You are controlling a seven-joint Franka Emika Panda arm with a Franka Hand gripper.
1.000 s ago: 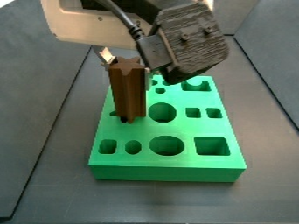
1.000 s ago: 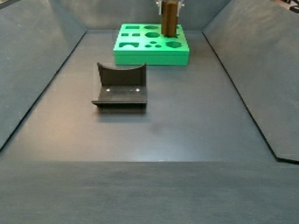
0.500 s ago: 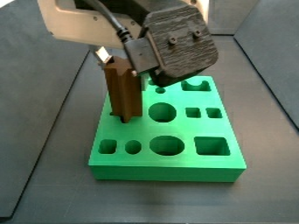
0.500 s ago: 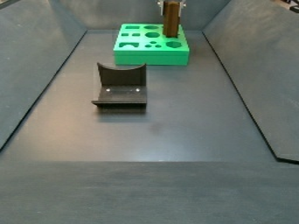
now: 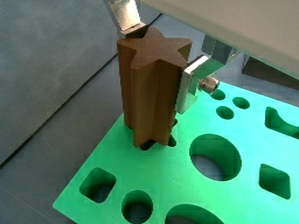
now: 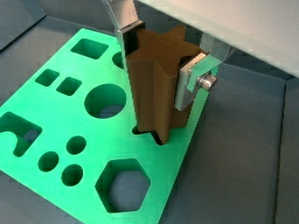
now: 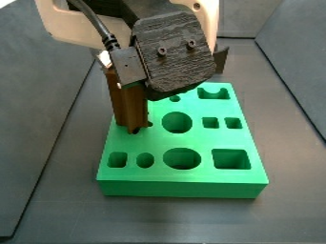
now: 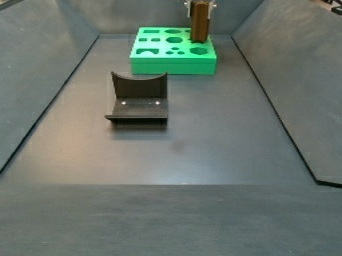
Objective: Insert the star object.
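Dark grey flooring with raised side walls bounds the work area, and the star object (image 5: 149,92) stands upright at the green board (image 5: 239,197) near the far end of it. It is a tall brown peg with a ridged, star-shaped top, and its lower end meets the board at a star-shaped hole near one edge, where a sliver of dark opening shows around its base in both wrist views. Most of its length rises above the board's surface, so insertion looks begun at best, with nearly the whole downward travel left; how deep the tip sits cannot be told. The gripper (image 6: 155,54) holds the peg near its upper end, silver fingers (image 6: 191,80) pressed against opposite sides, narrowed onto it. The board's other cut-outs, round, square and hexagonal, are empty. Well apart from the board, the dark fixture (image 8: 136,99) stands on the floor.
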